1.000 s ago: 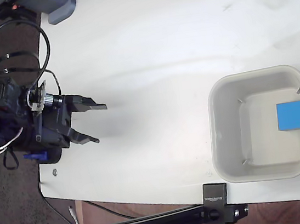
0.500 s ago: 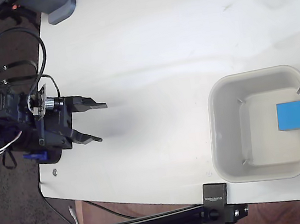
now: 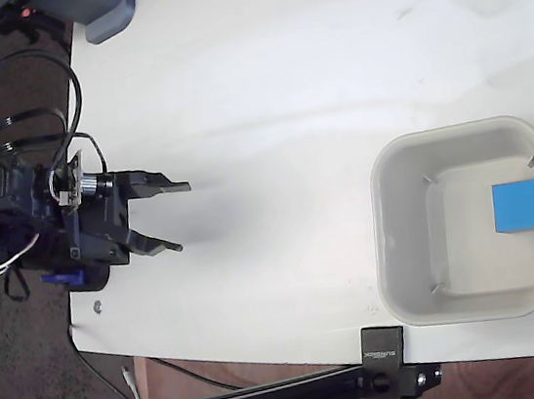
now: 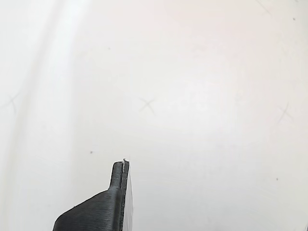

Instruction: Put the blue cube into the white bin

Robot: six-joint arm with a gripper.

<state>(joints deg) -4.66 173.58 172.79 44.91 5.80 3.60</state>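
Smooth white counter carries a rounded square plastic bin holding a matte blue cube; black pincer spread, empty.

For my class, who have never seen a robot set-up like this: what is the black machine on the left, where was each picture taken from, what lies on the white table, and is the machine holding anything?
The black machine is a robot arm. Its front end is a gripper, two fingers that pinch things. The fixed view looks straight down from above the table. The wrist view comes from a camera riding on the arm itself, so it shows only one dark finger and bare table surface with faint marks.

On the table stands the white bin, at the right of the fixed view. The blue cube lies inside it, on the floor near the right wall. The job looks done.

The gripper is far from the bin, at the table's left edge. Its fingers are spread apart and hold nothing. A black bar with a clamp runs along the bottom edge.
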